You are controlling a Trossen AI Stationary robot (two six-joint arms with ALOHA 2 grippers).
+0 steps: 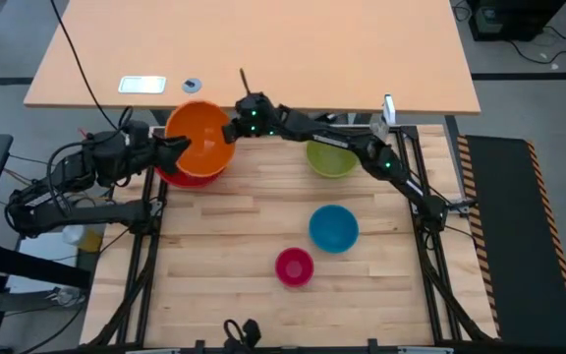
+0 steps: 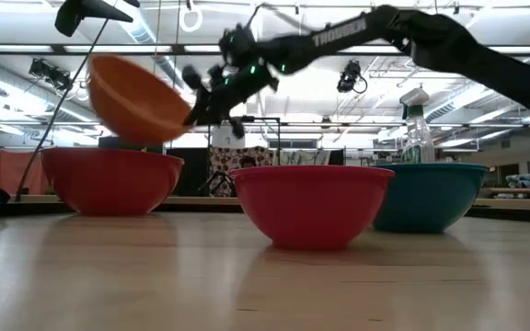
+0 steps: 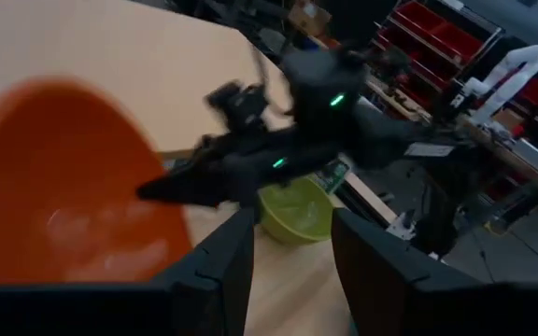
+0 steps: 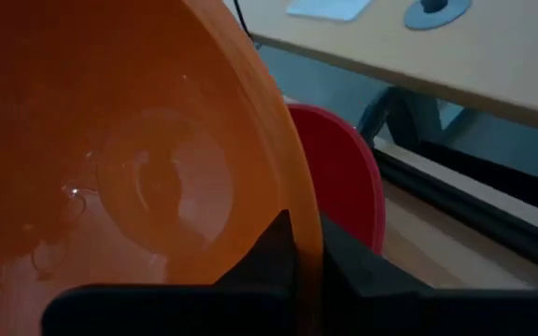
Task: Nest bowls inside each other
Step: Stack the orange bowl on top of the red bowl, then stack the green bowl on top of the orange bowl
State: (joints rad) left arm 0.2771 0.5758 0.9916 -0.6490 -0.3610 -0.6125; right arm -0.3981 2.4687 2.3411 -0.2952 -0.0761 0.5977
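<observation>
The orange bowl [image 1: 199, 138] hangs tilted over the red bowl [image 1: 187, 177], which stands on the table at the far left. My right gripper [image 4: 304, 233] reaches in from the right and is shut on the orange bowl's rim. My left gripper [image 3: 292, 224] is open just left of the orange bowl [image 3: 63, 187], with nothing between its fingers. The green bowl [image 1: 330, 157], the blue bowl [image 1: 333, 228] and the magenta bowl [image 1: 294, 266] each stand upright on the table by themselves. My right gripper pinches the orange bowl's rim [image 4: 288, 187] on its right side, one finger inside the bowl and one outside. The fingers come from the table's right, slanting down. The bowl is lifted and tilted, its held side lower, its bottom [image 2: 132, 129] just above the red bowl [image 2: 110, 179].
A light desk [image 1: 263, 49] stands beyond the table's far edge with a small white card [image 1: 142, 85] and a grey disc [image 1: 193, 86] on it. Bare wood lies at the table's near left and centre [image 1: 214, 246].
</observation>
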